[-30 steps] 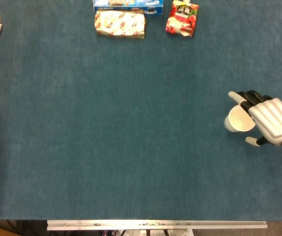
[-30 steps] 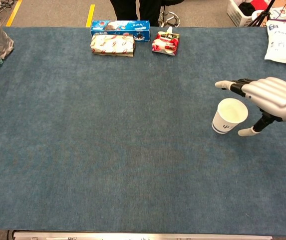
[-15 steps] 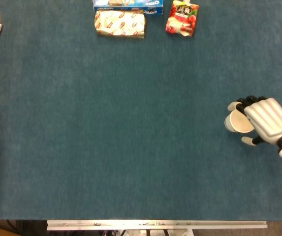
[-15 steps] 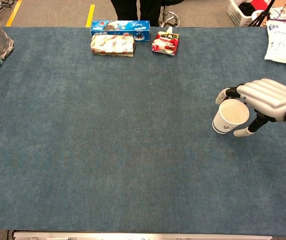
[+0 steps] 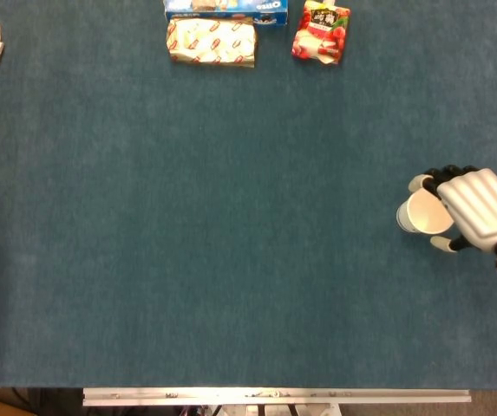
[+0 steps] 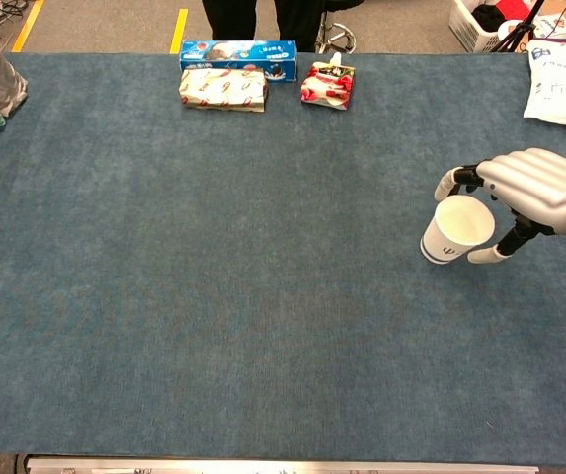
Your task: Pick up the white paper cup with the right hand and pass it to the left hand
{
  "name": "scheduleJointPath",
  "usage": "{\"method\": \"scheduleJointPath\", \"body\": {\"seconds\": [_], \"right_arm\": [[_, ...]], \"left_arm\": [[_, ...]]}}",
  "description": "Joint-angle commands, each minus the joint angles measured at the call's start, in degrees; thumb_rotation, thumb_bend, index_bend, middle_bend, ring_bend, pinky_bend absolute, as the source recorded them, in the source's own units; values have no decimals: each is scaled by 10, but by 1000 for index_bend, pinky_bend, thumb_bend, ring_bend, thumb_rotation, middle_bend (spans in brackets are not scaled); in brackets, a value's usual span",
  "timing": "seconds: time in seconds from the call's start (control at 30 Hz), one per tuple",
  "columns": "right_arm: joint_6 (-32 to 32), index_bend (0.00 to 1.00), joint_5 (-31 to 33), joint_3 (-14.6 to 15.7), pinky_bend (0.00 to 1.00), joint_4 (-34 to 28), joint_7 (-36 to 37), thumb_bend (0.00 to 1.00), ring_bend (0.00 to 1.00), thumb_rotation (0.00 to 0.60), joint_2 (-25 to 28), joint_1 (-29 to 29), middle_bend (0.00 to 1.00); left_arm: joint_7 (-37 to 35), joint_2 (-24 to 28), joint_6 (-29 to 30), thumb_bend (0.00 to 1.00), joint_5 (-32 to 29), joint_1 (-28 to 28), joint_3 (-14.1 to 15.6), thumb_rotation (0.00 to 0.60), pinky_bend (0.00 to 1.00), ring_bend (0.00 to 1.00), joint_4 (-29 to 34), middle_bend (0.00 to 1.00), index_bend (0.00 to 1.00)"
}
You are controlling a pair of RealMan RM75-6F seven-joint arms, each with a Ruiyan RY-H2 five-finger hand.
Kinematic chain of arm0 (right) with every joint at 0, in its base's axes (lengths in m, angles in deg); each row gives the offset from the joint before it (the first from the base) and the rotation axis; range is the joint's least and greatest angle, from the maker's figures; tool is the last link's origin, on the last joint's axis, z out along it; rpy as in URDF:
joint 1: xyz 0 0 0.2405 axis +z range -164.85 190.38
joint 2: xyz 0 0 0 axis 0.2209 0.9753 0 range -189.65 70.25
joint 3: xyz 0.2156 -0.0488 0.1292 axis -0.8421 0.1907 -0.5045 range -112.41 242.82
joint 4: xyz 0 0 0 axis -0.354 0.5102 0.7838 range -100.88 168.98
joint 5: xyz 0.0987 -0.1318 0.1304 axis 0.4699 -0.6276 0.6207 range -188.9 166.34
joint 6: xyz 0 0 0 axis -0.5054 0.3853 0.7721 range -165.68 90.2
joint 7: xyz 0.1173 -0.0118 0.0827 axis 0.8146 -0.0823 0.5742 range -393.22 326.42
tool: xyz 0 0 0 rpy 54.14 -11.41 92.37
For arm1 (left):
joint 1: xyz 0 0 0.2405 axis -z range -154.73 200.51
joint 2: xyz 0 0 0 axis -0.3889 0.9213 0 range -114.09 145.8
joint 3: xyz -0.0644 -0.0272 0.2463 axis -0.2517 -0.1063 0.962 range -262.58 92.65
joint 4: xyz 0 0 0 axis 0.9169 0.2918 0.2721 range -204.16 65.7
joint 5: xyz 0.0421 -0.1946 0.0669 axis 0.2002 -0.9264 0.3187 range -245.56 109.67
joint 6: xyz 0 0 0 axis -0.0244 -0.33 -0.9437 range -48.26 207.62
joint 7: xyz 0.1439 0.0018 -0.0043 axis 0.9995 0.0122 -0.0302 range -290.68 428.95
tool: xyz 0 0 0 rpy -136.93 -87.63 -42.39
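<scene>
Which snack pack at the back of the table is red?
The small red pouch with cherry pictures, standing alone to the right. The other two, a blue cookie box and a cream wrapped pack, sit together.

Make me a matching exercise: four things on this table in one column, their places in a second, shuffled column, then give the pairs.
Things
1. white paper cup
2. blue biscuit box
3. red snack pouch
4. white bag

Places
A. far right corner
B. far edge, behind the patterned packet
C. between the right hand's fingers
D. right of the patterned packet

Pairs: 1-C, 2-B, 3-D, 4-A
</scene>
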Motion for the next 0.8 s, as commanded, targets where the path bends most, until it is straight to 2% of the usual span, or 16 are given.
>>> {"method": "scheduleJointPath", "body": {"seconds": [0.03,0.5,0.8], "right_arm": [[2,358,0,0,423,0,-1,0,347,600,0,1,366],[14,418,-1,3,441,1,3,0,418,600,-2,0,426],[25,419,-11,-5,441,-34,29,0,422,600,30,0,430]], "left_arm": [[-1,-1,0,252,0,-1,0,600,597,307,0,345,319],[-3,-6,-2,252,0,-2,1,600,597,311,-5,349,319],[1,-3,0,252,9,3,-2,600,597,311,8,350,319]]}}
